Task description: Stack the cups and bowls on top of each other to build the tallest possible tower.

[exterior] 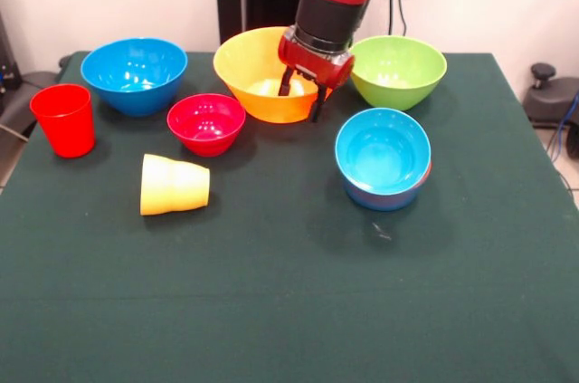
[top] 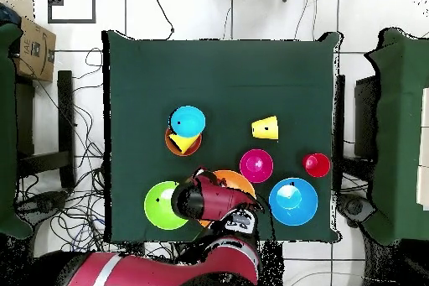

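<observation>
My gripper [exterior: 302,99] is open and empty, its fingers [exterior: 318,104] apart at the front right rim of the large yellow-orange bowl [exterior: 256,75]; I cannot tell if they touch it. A light-blue bowl [exterior: 383,149] tops a tilted pile with a yellow cup and an orange-red bowl [exterior: 426,170] under it. A crimson bowl [exterior: 206,122], a medium blue bowl [exterior: 134,73] and a lime green bowl [exterior: 398,70] stand apart. A red cup [exterior: 62,119] stands upright at the left. A yellow cup [exterior: 174,185] lies on its side.
The dark green table [exterior: 289,311] shows bare cloth along its near half. In the overhead view the arm [top: 205,200] covers most of the yellow-orange bowl [top: 241,182]. A cardboard box [top: 33,48] and cables lie off the table.
</observation>
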You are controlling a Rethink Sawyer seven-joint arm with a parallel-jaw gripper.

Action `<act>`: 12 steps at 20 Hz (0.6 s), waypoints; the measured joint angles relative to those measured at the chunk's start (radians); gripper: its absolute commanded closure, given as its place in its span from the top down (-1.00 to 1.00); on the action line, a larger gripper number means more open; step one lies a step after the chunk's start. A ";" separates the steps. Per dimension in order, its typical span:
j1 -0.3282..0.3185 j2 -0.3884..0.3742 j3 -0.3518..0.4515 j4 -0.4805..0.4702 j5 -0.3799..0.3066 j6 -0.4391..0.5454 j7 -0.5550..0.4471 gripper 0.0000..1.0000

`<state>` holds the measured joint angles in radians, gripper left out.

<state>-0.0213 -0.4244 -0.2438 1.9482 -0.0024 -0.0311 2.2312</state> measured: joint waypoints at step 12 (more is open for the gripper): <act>0.006 0.048 0.019 0.000 0.000 -0.058 0.000 -1.00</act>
<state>-0.0152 -0.3762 -0.2252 1.9483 -0.0028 -0.0889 2.2312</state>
